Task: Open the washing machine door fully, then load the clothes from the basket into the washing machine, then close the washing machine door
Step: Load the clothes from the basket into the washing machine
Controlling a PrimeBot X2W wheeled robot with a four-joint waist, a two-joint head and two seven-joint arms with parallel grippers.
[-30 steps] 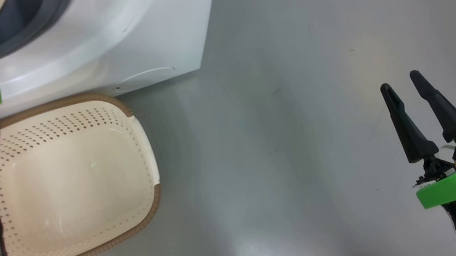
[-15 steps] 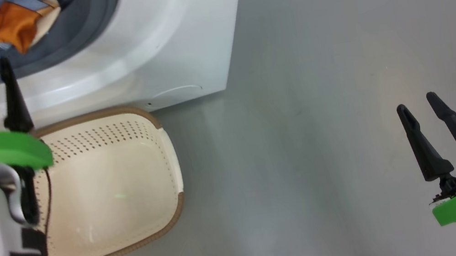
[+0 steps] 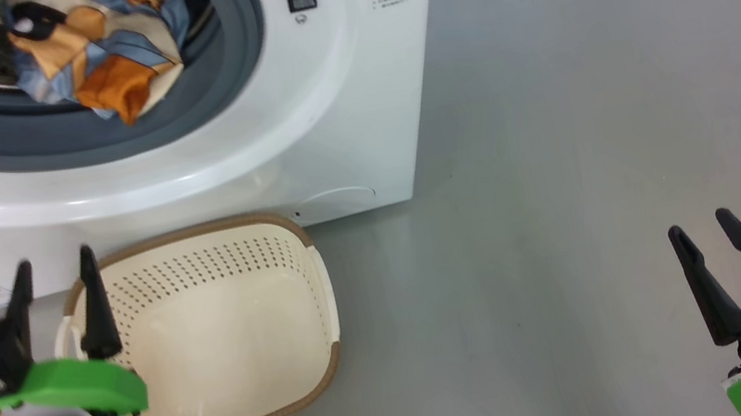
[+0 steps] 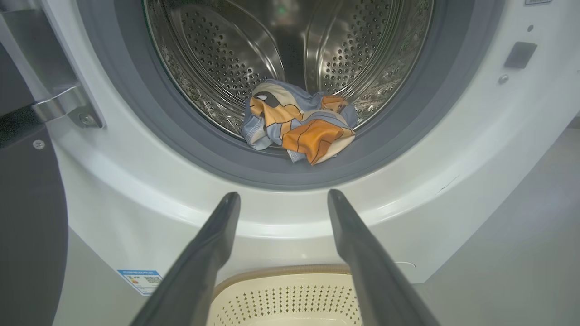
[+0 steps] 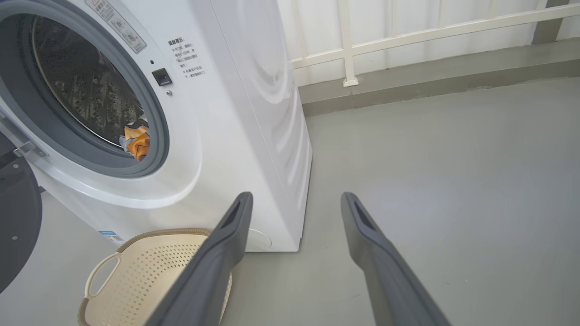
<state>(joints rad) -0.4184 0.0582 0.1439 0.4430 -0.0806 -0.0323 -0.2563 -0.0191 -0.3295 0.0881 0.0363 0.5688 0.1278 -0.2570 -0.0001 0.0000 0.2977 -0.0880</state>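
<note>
Loading looks finished; left pincer (image 3: 53, 258) and right pincer (image 3: 700, 222) gape empty; glossy black round door (image 4: 27, 226), nine o'clock, needs closing.

You have the washer (image 3: 351, 91) mouth wide open, with only the clothes (image 4: 299, 124) heaped low on its front lip, so the upper part is free to pass. The door (image 5: 16, 226) hangs swung out at the mouth's left, and the basket (image 3: 194, 231) sits on the floor just against the washer's front. Right of the washer you have open floor (image 3: 560, 169).
</note>
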